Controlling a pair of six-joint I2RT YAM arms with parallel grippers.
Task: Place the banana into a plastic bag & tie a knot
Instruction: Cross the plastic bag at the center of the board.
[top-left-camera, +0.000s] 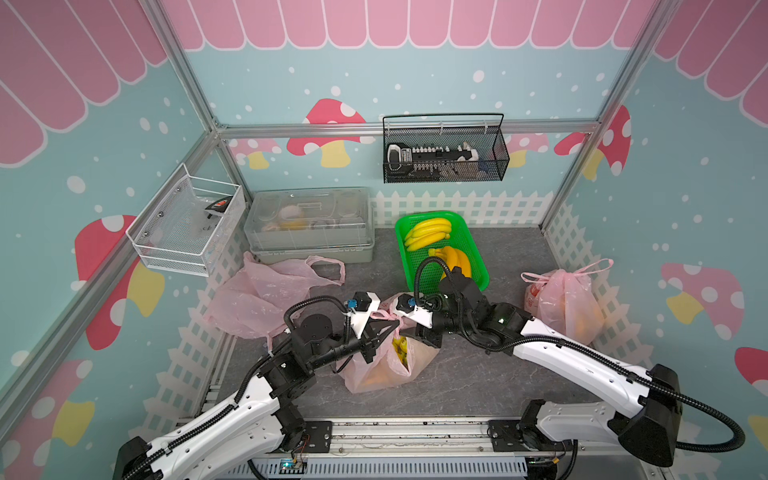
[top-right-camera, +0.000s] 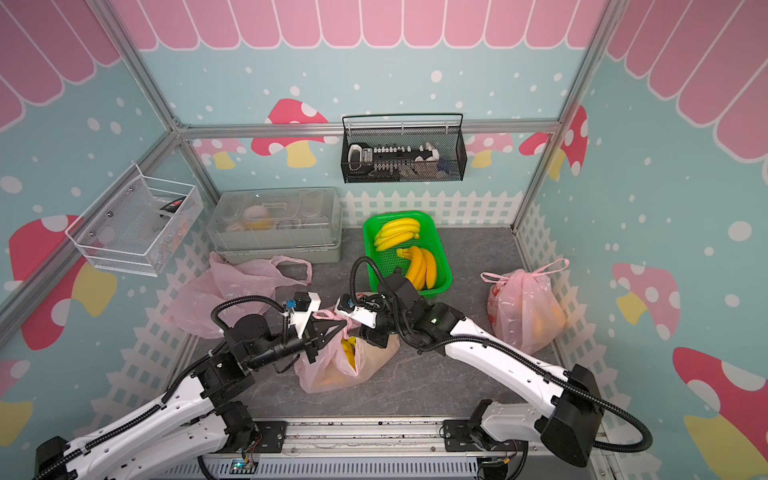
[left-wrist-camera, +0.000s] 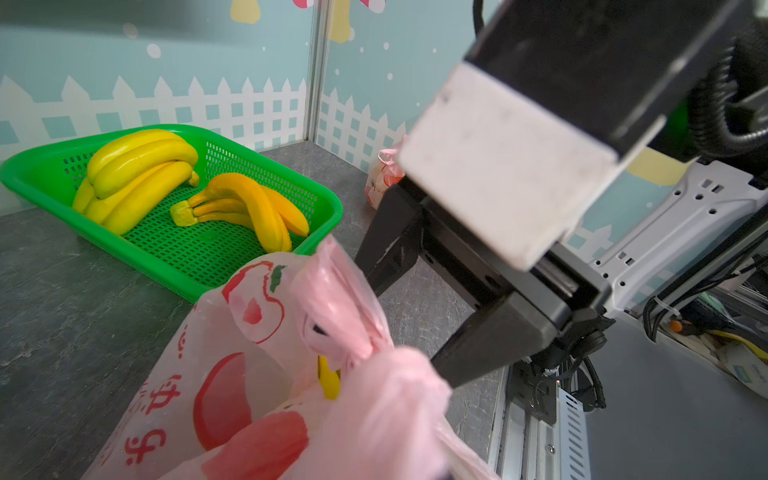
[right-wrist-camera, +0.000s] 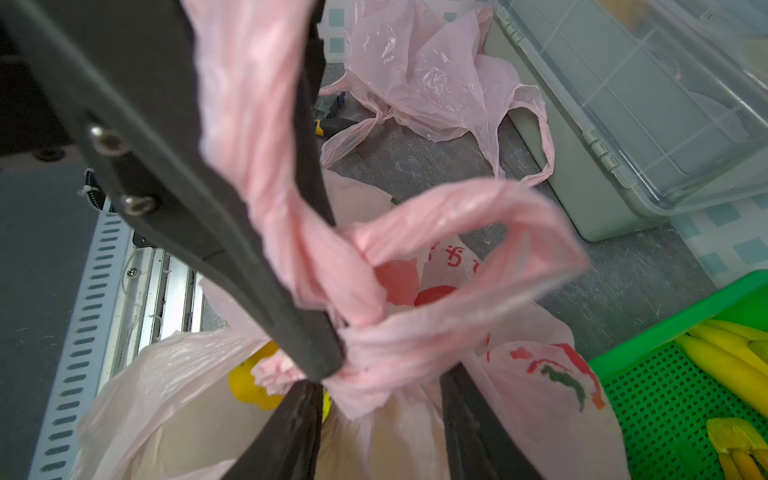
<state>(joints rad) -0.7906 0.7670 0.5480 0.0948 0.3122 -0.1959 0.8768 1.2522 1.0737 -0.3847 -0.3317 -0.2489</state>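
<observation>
The pink plastic bag (top-left-camera: 374, 374) (top-right-camera: 328, 374) stands mid-table with a yellow banana (top-left-camera: 400, 347) (left-wrist-camera: 328, 376) showing through its mouth. My left gripper (top-left-camera: 392, 325) (top-right-camera: 341, 327) is shut on one twisted handle and holds it up; in the left wrist view blurred pink plastic hides its jaws. In the right wrist view the other handle makes a loop (right-wrist-camera: 498, 232) around that strip. My right gripper (right-wrist-camera: 386, 419) (left-wrist-camera: 409, 332) is open, its fingers (right-wrist-camera: 478, 428) astride the bunched crossing of the handles. It reaches the bag's mouth from the right.
A green basket (top-left-camera: 473, 249) with two banana bunches sits behind the bag. A tied pink bag (top-left-camera: 561, 303) stands at the right wall. An empty pink bag (top-left-camera: 266, 295) lies at the left, before a clear lidded box (top-left-camera: 307, 224). Wire baskets hang on the walls.
</observation>
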